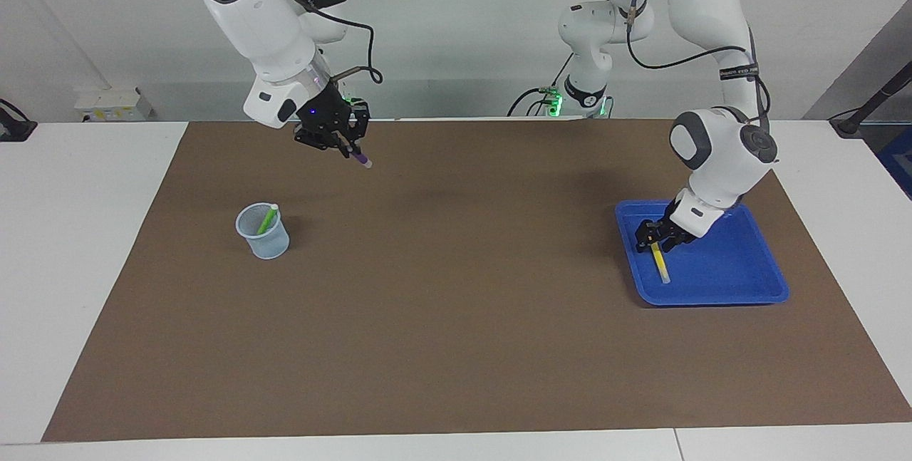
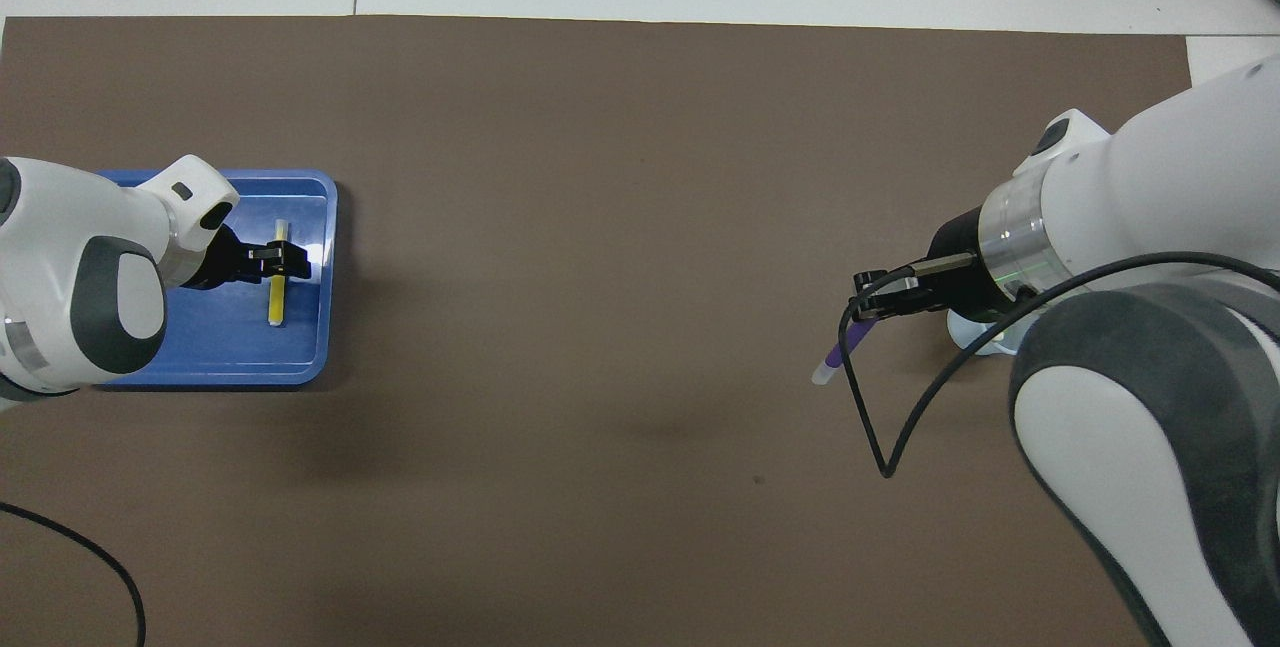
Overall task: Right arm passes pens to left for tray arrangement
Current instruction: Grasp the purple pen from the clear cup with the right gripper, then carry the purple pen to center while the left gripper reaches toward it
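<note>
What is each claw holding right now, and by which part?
The right claw holds the purple pen by its uncapped end, whitish cap pointing down, above the mat. The left claw holds nothing; it hangs over the yellow pen lying in the tray.

Bright, even overhead light; soft diffuse shadows on brown mat; glare on tray; focus sharp.
</note>
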You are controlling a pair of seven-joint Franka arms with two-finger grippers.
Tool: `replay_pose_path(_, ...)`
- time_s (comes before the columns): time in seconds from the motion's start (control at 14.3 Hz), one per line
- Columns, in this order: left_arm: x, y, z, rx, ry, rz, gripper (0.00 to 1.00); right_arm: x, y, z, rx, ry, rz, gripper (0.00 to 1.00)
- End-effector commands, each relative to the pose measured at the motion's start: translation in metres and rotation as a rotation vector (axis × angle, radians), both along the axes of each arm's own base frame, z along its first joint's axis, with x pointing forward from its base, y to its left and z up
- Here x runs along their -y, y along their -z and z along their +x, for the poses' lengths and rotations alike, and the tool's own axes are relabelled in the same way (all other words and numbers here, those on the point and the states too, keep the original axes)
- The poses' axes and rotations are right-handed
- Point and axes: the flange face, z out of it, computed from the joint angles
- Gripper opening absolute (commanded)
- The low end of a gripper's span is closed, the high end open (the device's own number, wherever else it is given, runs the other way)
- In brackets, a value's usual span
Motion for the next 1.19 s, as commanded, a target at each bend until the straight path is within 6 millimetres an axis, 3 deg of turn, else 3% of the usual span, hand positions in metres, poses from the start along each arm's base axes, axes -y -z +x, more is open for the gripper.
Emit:
replay_pose_path(0.0, 0.0, -0.018, 0.013, -0.024, -0.023, -0.023, 0.8, -0.028, 0.0, -0.002, -0.007, 0.195, 0.096, 0.0)
replay_pose_path(0.14, 0.002, -0.03, 0.017, -0.037, -0.016, -0.031, 0.87, -0.047, 0.003, -0.009, -0.024, 0.286, 0.141, 0.0)
replay_pose_path(0.56, 0.015, -0.082, 0.025, -0.09, -0.205, -0.145, 0.87, -0.087, 0.018, -0.024, -0.015, 0.527, 0.28, 0.0)
replay_pose_path(0.91, 0.035, -0.132, 0.009, -0.151, -0.473, -0.275, 0.87, -0.097, 0.025, -0.026, 0.005, 0.671, 0.372, 0.0)
replay_pose_path(1.12, 0.055, -0.15, 0.005, -0.218, -0.67, -0.365, 0.87, -0.101, 0.033, -0.027, -0.01, 0.689, 0.389, 0.0)
